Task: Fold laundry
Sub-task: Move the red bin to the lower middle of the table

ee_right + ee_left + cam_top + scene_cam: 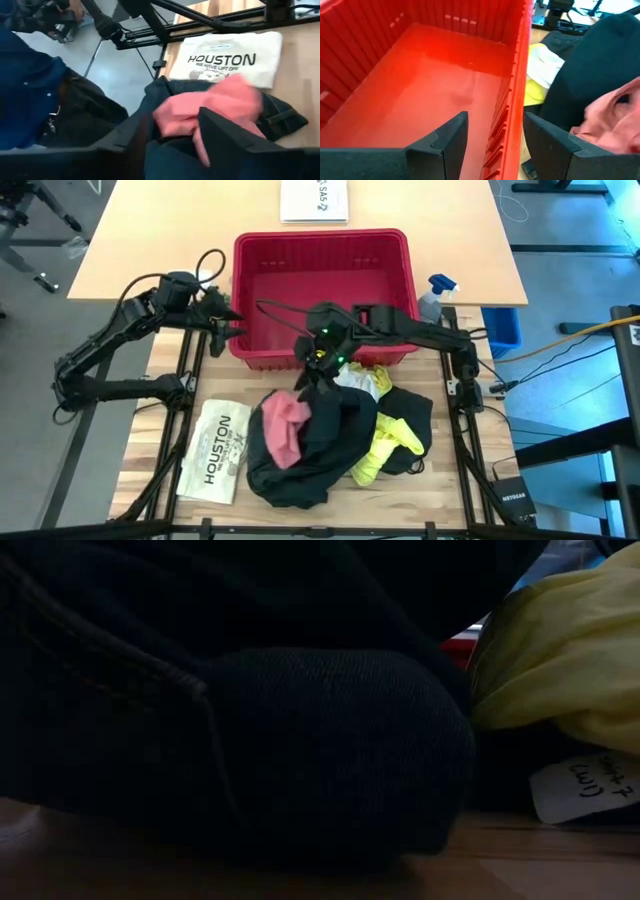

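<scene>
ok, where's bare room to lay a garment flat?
Free: the red basket is empty inside; the bare tabletop beyond it, beside the white sheet. Crowded: the near boards, filled by the HOUSTON shirt and the black trousers, pink cloth, yellow T-shirt pile.

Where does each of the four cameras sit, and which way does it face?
High view: overhead, looking down; both arms, red basket, laundry heap.
Low view: table height, against dark trousers and yellow T-shirt; no arm shows.
Left wrist view: past the part-open left gripper above the basket's rim.
Right wrist view: past the right gripper to pink cloth, HOUSTON item.
Both wrist views share the pink cloth.
</scene>
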Robot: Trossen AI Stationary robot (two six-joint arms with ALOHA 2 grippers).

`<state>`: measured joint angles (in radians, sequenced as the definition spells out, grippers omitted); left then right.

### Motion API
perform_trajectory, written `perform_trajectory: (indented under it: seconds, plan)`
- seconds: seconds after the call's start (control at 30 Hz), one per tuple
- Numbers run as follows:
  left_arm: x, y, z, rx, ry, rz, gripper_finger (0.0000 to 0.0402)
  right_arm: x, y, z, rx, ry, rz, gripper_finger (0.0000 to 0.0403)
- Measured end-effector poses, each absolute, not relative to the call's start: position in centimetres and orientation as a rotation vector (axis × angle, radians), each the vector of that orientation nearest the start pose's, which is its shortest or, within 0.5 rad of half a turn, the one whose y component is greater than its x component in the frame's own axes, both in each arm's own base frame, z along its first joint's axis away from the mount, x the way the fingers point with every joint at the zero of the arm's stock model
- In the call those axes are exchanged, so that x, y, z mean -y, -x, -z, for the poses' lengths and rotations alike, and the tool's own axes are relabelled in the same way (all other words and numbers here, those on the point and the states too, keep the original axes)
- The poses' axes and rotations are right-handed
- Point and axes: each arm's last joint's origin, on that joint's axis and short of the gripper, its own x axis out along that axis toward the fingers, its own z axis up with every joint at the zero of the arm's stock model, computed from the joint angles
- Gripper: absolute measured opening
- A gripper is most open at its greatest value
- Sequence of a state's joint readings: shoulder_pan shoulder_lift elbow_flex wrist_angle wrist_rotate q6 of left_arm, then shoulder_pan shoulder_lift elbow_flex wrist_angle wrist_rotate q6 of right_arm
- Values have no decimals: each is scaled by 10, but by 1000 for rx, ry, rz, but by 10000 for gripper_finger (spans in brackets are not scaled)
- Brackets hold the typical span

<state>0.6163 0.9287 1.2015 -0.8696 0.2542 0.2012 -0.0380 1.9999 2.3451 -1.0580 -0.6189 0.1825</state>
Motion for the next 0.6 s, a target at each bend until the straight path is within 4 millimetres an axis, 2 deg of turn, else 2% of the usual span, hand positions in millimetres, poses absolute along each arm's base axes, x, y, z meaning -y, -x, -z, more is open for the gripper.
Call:
perform_trajectory:
  seconds: [0.13,0.33,0.43,0.6]
  plan:
    - [-82,-143,-386,-572,1,-284,182,14,-401,-418,-825,-383,-313,212]
    - [-80,-173,-373,-695,-190,-276,182,52,-374,-406,-1074,24,72,205]
    - [-83,-192,-358,-796,-231,-234,182,71,-368,-398,-1156,108,110,195]
    - [-86,-215,-334,-953,-257,-181,182,98,-358,-392,-1221,90,95,183]
